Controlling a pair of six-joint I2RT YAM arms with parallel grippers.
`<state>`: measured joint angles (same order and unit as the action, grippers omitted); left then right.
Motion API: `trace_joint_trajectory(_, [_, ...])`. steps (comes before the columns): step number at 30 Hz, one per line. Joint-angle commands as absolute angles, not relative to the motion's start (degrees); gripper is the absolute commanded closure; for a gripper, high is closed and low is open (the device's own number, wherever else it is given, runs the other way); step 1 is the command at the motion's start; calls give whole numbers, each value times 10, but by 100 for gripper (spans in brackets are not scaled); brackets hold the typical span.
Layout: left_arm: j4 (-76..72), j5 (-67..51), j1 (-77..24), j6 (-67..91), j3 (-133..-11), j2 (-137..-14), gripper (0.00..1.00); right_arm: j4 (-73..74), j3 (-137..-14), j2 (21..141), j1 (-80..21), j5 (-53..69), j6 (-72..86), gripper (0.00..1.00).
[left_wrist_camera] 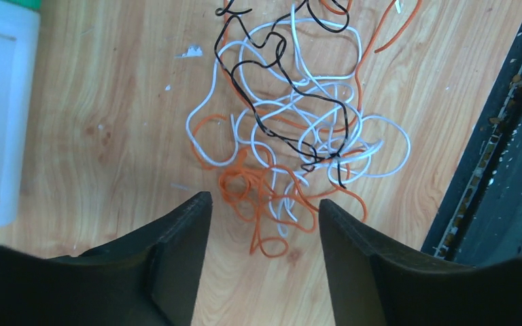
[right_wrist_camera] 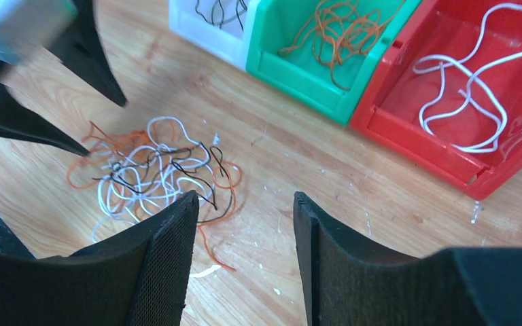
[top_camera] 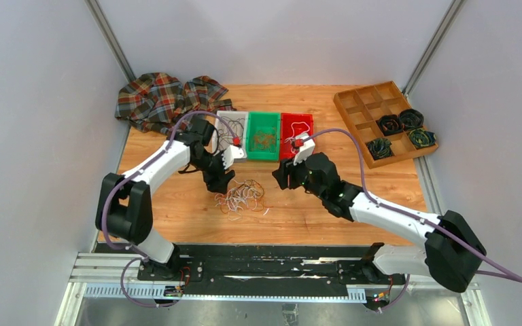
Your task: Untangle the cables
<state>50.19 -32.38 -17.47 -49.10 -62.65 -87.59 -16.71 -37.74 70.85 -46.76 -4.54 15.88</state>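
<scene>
The cables (top_camera: 242,197) lie as a tangled bunch of thin black, orange and white wires on the wooden table (top_camera: 326,214). In the left wrist view the bunch (left_wrist_camera: 292,129) lies just ahead of my open left gripper (left_wrist_camera: 265,207), with an orange loop between the fingertips. My left gripper (top_camera: 219,183) hovers at the bunch's left edge. My right gripper (right_wrist_camera: 245,200) is open and empty, with the bunch (right_wrist_camera: 153,170) to its left. In the top view it (top_camera: 280,178) is to the right of the bunch.
Three bins stand behind the bunch: white (top_camera: 232,129) with black wires, green (top_camera: 263,136) with orange wires, red (top_camera: 297,132) with white wire. A wooden divided tray (top_camera: 380,119) with thick dark coils is at back right. A plaid cloth (top_camera: 166,98) lies at back left.
</scene>
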Motion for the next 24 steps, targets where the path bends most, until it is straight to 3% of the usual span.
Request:
trace_joint_trajectory(1, [468, -359, -190, -502, -624, -910, 42, -182, -369, 681, -477, -55, 179, 47])
trace_joint_trajectory(6, [465, -361, -196, -506, -615, -917, 58, -200, -350, 668, -493, -43, 179, 47])
trace_joint_trajectory(12, [476, -332, -195, -491, -595, -862, 98, -228, -357, 687, -533, -34, 158, 48])
trace_joint_trajectory(24, [605, -312, -196, -443, -691, -714, 99, -329, -430, 773, -583, 22, 120, 43])
